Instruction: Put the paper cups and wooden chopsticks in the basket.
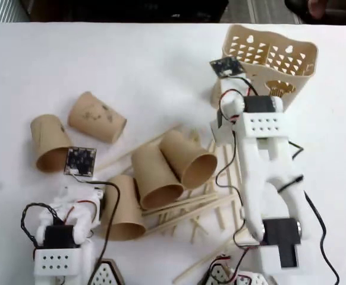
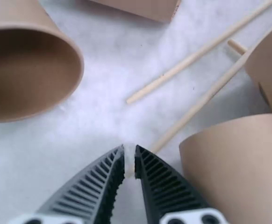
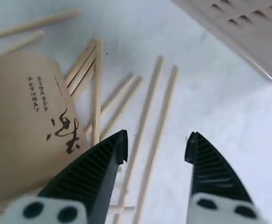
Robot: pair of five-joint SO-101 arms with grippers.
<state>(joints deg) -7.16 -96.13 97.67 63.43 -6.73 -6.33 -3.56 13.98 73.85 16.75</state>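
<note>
While the left end effector (image 2: 130, 153) is clenched empty, the right end effector (image 3: 158, 137) gapes.

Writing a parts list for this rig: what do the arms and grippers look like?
The left arm and right arm are white plastic with black motor blocks, plates with rows of small holes, and looping black and red cables. Each wrist carries a small dark circuit board. The left gripper and right gripper have black, ribbed, tapering fingers on white bases.
</note>
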